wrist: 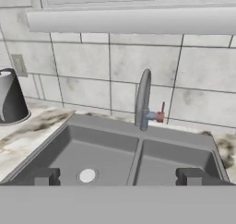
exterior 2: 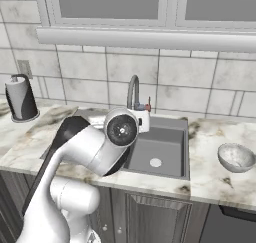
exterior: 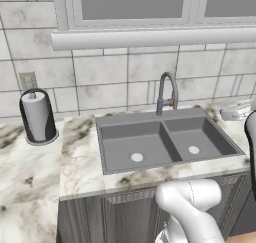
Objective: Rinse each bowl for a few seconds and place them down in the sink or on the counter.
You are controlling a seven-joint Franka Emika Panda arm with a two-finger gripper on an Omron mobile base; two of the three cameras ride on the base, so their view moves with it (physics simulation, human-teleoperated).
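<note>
Gripper [wrist: 120, 177] spread apart and holding nothing, facing the sink [wrist: 106, 144], arched faucet [wrist: 144, 98] behind the basins, grey-white bowl [exterior 2: 236, 157] on the counter [exterior 2: 215, 177] right of the sink, paper towel holder [exterior: 37, 116] far left by the tiled wall.

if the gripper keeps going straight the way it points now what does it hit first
Probably the arched grey faucet at the back of the dark grey double-basin sink, or the tiled wall just behind it. The gripper is open and holds nothing; depth is unclear.
</note>
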